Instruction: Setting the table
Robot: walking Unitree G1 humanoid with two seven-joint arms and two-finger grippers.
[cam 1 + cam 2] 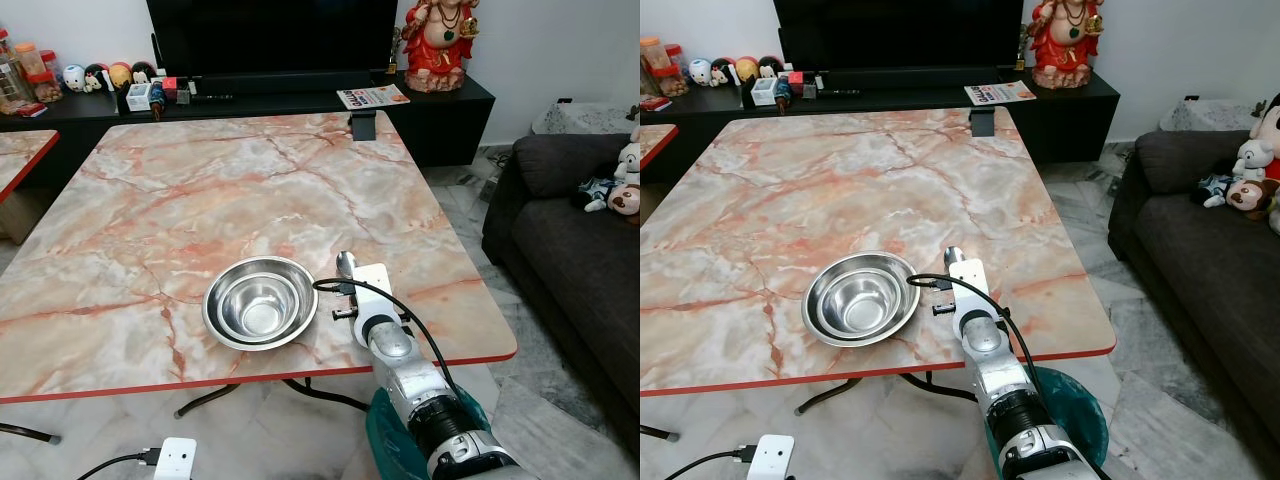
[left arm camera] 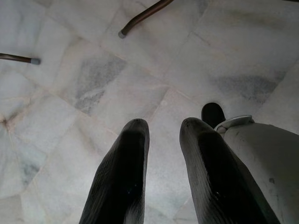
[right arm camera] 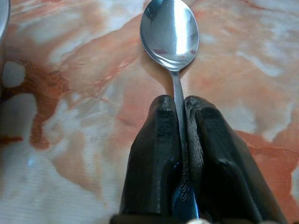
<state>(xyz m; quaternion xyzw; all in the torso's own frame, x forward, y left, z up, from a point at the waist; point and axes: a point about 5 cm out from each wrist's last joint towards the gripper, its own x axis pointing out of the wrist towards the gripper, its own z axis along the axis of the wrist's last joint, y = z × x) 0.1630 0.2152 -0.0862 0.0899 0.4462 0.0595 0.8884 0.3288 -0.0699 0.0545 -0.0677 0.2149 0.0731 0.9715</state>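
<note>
Bowl on the left, spoon just to its right: the right gripper pinches the spoon's handle, its long axis pointing away across the table. By my reckoning, lowering and letting go comes next, while the left gripper hangs parted over the floor.

The bowl sits on the table; the spoon lies just right of it.

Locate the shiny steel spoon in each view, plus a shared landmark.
Left eye view: shiny steel spoon right of the round steel bowl.
Right eye view: its bowl end beyond the right gripper.
Right wrist view: handle clamped between the black fingers.
Left wrist view: floor tiles, no spoon.
Landmark: the bowl.
</note>
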